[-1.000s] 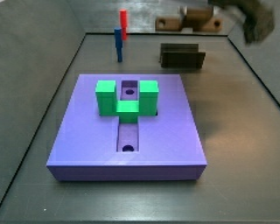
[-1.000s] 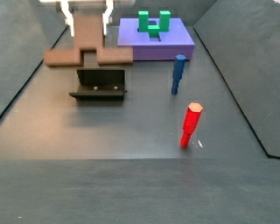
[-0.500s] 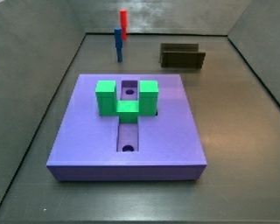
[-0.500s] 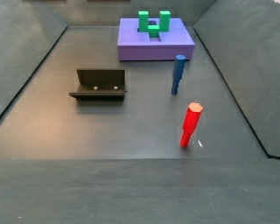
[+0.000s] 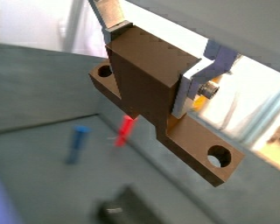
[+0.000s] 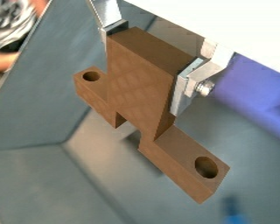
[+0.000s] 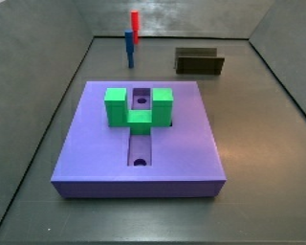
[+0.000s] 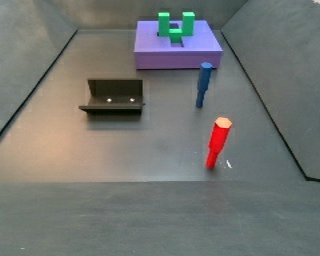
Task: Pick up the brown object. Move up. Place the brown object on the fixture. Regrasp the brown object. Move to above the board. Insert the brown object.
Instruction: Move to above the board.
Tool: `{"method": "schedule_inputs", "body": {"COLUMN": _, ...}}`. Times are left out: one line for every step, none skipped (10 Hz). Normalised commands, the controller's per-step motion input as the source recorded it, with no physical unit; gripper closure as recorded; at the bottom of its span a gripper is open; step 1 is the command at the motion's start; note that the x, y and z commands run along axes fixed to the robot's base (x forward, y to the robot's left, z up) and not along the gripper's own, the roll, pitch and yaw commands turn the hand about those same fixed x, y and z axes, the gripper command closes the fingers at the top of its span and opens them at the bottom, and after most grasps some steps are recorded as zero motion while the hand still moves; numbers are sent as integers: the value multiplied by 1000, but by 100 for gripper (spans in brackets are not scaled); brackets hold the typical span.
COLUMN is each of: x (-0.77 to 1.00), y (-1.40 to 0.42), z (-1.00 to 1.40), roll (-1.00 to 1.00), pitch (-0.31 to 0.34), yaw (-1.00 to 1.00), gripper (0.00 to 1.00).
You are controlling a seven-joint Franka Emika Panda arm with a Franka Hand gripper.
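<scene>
In both wrist views we see the jaws (image 5: 154, 74) closed on the brown object (image 5: 166, 109), the silver fingers (image 5: 206, 74) pressed against the raised block at its middle. The flat bar below that block runs out to either side, with a round hole near each end. The object is held up in the air, clear of the floor. Neither side view shows the jaws or the object; both are out of those frames.

In both side views the fixture (image 8: 113, 96) stands bare on the dark floor, well apart from the board (image 7: 142, 139). The board lies flat, its groove running lengthwise with holes in it, and a green block (image 7: 138, 105) sits astride the groove toward one end. A blue peg (image 8: 203, 84) and a red peg (image 8: 219, 142) stand upright on the floor, near each other and apart from the fixture. In a wrist view the same two pegs show blurred far below the brown object (image 6: 149, 105).
</scene>
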Motion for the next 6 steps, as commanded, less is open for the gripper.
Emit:
{"method": "schedule_inputs", "body": {"x": -1186, "y": -1400, "z": 253, "roll": -1000, "pitch": 35, "yaw": -43, "gripper": 100}}
{"method": "schedule_inputs", "body": {"x": -1190, "y": -1400, "z": 277, "roll": -1000, "pitch": 36, "yaw": -44, "gripper": 100}}
{"method": "schedule_inputs", "body": {"x": -1233, "y": -1400, "z": 275, "roll": -1000, "pitch": 30, "yaw": -38, "gripper": 100}}
{"method": "schedule_inputs", "body": {"x": -499, "y": -520, "z": 93, "roll": -1000, "pitch": 25, "yaw": -35, "gripper": 100}}
{"method": "schedule_inputs", "body": {"x": -201, "y": -146, "z": 20, "roll": -1000, "pitch": 23, "yaw": -28, "gripper": 100}}
{"method": "schedule_inputs", "body": {"x": -49, "y": -34, "z": 3, "roll": -838, "pitch": 40, "yaw": -27, "gripper": 100}}
